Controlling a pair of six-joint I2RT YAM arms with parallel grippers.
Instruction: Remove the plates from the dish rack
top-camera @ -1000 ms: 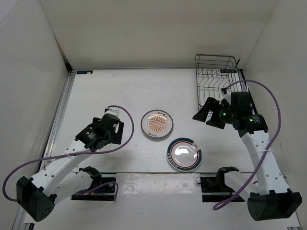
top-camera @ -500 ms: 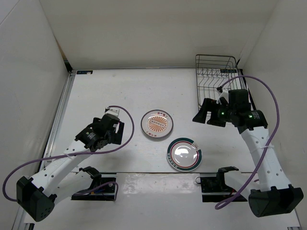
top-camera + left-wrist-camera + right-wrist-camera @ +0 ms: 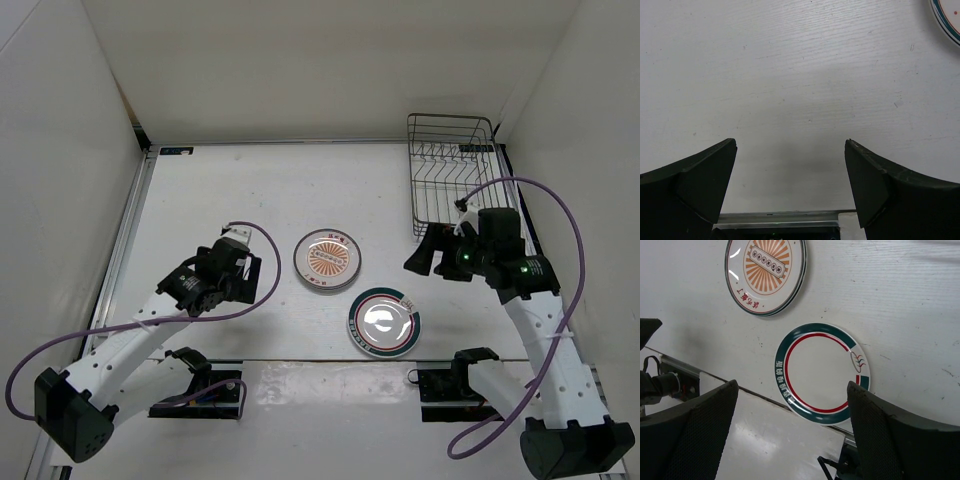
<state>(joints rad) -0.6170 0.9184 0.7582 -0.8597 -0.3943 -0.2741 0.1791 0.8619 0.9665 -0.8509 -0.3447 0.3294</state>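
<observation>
The sunburst plate point(image 3: 326, 259) lies flat on the table at the middle; it also shows in the right wrist view point(image 3: 766, 275). The green-rimmed plate point(image 3: 383, 322) lies flat just in front of it, near the table's front edge, and shows in the right wrist view point(image 3: 822, 373). The black wire dish rack point(image 3: 452, 172) stands at the back right with no plates among its tines. My right gripper point(image 3: 425, 253) is open and empty, held above the table in front of the rack. My left gripper point(image 3: 232, 283) is open and empty over bare table, left of the plates.
White walls close the table at the left, back and right. A metal rail point(image 3: 133, 225) runs along the left side. The arm bases point(image 3: 455, 380) and purple cables point(image 3: 569, 221) are at the near edge. A sliver of a plate rim point(image 3: 946, 17) shows in the left wrist view.
My right gripper has pulled back toward the near edge and lowered a little, away from the rack. The left arm and both plates have not moved.
</observation>
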